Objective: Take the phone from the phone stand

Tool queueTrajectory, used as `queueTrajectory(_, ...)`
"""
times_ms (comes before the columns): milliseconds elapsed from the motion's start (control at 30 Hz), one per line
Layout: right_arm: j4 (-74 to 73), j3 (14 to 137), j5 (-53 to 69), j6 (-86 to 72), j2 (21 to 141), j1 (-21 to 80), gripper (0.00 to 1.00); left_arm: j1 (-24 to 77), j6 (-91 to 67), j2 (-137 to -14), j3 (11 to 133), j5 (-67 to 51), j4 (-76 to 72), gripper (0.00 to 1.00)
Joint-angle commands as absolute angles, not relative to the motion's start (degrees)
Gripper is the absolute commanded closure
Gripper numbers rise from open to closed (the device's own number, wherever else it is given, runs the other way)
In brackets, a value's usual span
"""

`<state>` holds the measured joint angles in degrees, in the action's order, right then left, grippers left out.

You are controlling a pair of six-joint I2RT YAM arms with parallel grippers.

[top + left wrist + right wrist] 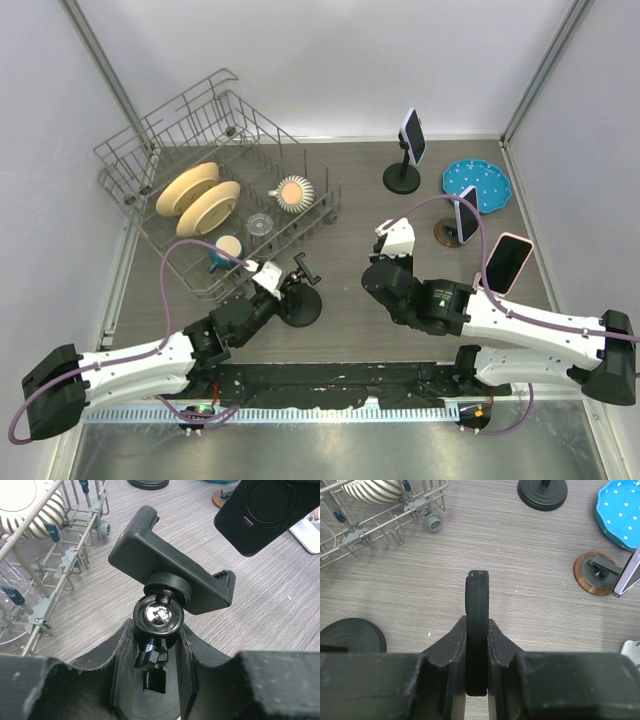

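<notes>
Right wrist view: right hand (476,645) clamps the black phone (476,630) edge-on; left wrist view: left hand (157,655) grips the phone stand (159,617).

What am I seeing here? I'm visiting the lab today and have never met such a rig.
Two robot arms are bolted at the near edge of a table. One picture looks down from above; the other two come from a camera on each wrist. The jaws of the left arm grip a black phone stand just below its ball joint, and its clamp is empty. The jaws of the right arm are shut on a dark phone, seen edge-on. Also on the table are a dish rack with bowls, a blue plate, and other phones on stands.
</notes>
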<state>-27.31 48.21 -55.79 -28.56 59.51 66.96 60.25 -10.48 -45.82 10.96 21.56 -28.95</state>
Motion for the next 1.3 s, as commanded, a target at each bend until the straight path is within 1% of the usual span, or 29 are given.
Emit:
queueTrajectory(0,-22.9,48.7,-57.1,-28.4,57.0,67.1,0.99,60.1,-10.8,-43.7,10.7,23.7,-27.6,1.0)
queueTrajectory(300,-22.8,48.6,-56.2,-28.6,55.8,67.1,0.99,60.1,-11.3,-44.2,11.3,21.9,-27.2,1.0)
queueTrajectory(433,-22.6,48.7,-55.5,-28.7,55.8,67.1,0.99,60.1,-11.3,-44.1,11.5,22.4,-26.4,0.96)
queueTrajectory(467,-22.5,48.7,-55.4,-28.7,55.8,67.1,0.99,60.1,-11.3,-43.9,11.6,22.6,-26.1,0.96)
queueTrajectory(533,-22.5,48.7,-55.2,-28.7,55.7,67.1,0.99,60.1,-11.2,-43.4,11.8,22.7,-25.2,1.0)
queueTrajectory(667,-22.2,48.7,-55.4,-28.5,55.7,67.1,0.99,60.1,-11.2,-43.0,12.3,22.5,-24.6,1.0)
queueTrajectory(800,-21.8,48.7,-56.7,-28.0,55.1,67.1,0.99,60.1,-10.5,-45.3,13.8,21.8,-26.8,1.0)
queueTrajectory(1033,-20.4,47.0,-59.8,-26.5,52.2,67.1,0.99,60.0,-7.3,-57.2,22.2,20.2,-33.2,1.0)
queueTrajectory(1233,-20.0,44.0,-63.7,-26.5,46.6,67.2,0.99,57.7,-6.2,-70.7,35.2,18.6,-38.0,1.0)
queueTrajectory(1267,-20.0,43.9,-64.2,-26.4,45.0,67.2,0.99,56.5,-6.2,-74.6,36.8,18.0,-39.5,1.0)
